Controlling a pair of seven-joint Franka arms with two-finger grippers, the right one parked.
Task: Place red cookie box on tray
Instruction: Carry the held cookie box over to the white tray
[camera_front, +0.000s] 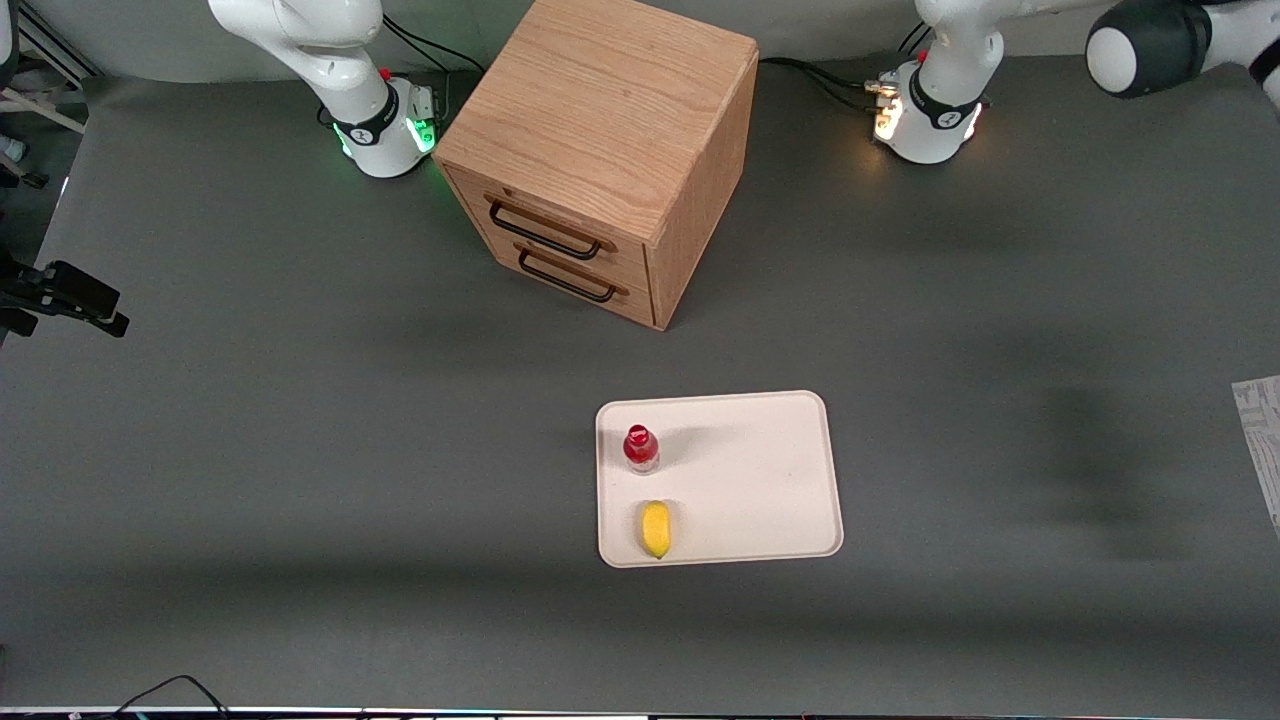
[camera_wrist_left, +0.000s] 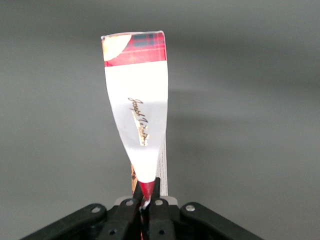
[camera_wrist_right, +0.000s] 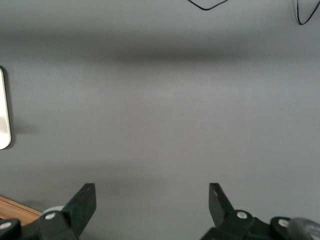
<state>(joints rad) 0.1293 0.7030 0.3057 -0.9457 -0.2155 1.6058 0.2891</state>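
Observation:
My left gripper (camera_wrist_left: 146, 192) is shut on one end of the red cookie box (camera_wrist_left: 137, 105), which hangs away from the fingers over bare grey table. Its white face with gold script and a red tartan end show in the left wrist view. In the front view only a strip of the box's white printed face (camera_front: 1263, 440) shows at the frame's edge, toward the working arm's end of the table; the gripper itself is out of that view. The cream-white tray (camera_front: 760, 470) lies flat near the table's middle, well apart from the box.
On the tray stand a small red-capped bottle (camera_front: 640, 447) and, nearer the camera, a yellow fruit-like object (camera_front: 655, 528). A wooden drawer cabinet (camera_front: 600, 150) with two handles sits farther from the camera than the tray.

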